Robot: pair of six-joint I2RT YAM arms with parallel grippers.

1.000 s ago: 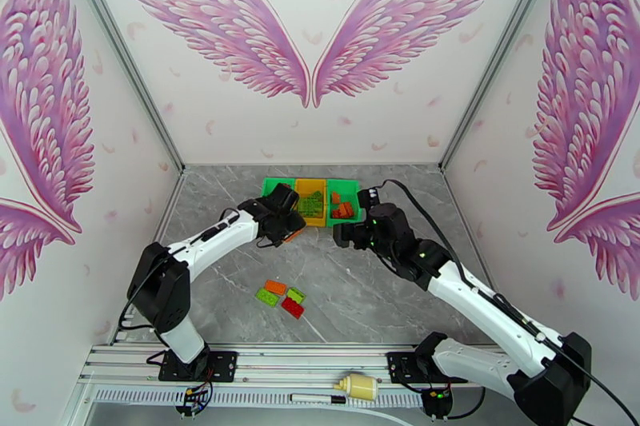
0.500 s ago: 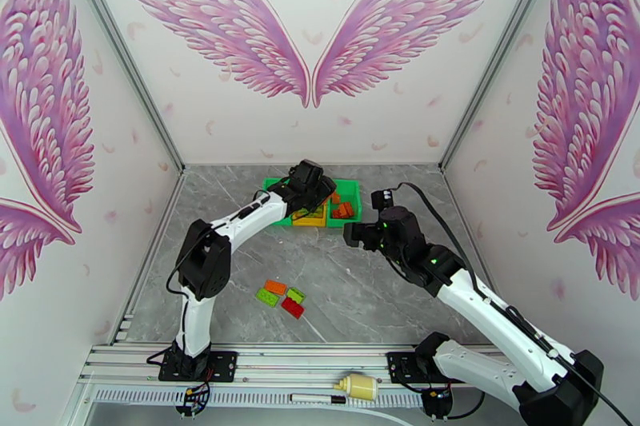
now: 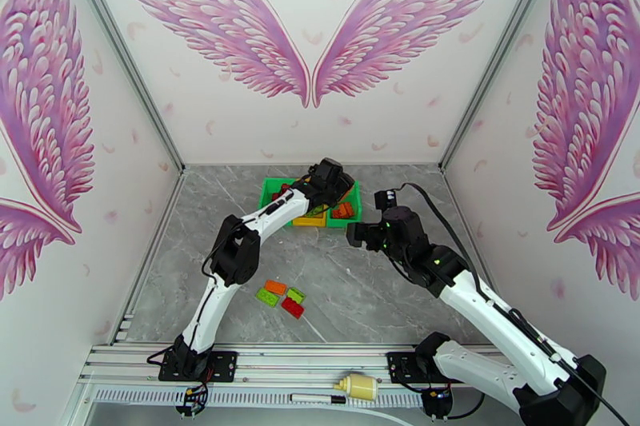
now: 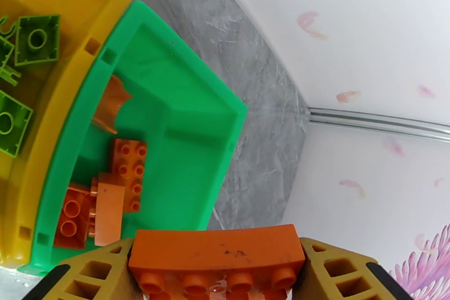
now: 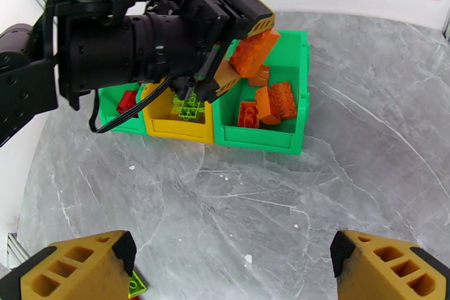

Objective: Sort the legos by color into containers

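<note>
My left gripper (image 5: pixel 248 54) is shut on an orange lego (image 4: pixel 214 253) and hangs above the right green container (image 5: pixel 298 93), which holds several orange legos (image 5: pixel 270 105). The yellow container (image 5: pixel 169 125) in the middle holds lime green legos (image 5: pixel 188 105). A red lego (image 5: pixel 126 101) lies in the left green container (image 3: pixel 270 189). Loose on the table are an orange lego (image 3: pixel 276 287), two lime legos (image 3: pixel 296 295) and a red one (image 3: pixel 292 308). My right gripper (image 5: pixel 230 267) stands open over bare table in front of the containers, holding nothing.
The three containers sit in a row near the back wall (image 3: pixel 320 132). The loose legos lie mid-table, nearer the left arm's base. A small pale bottle (image 3: pixel 358 386) lies on the front rail between the arm bases.
My left arm has swung right and further back, carrying the orange lego from in front of the yellow container to above the right green one. My right gripper drew back slightly to the right.
</note>
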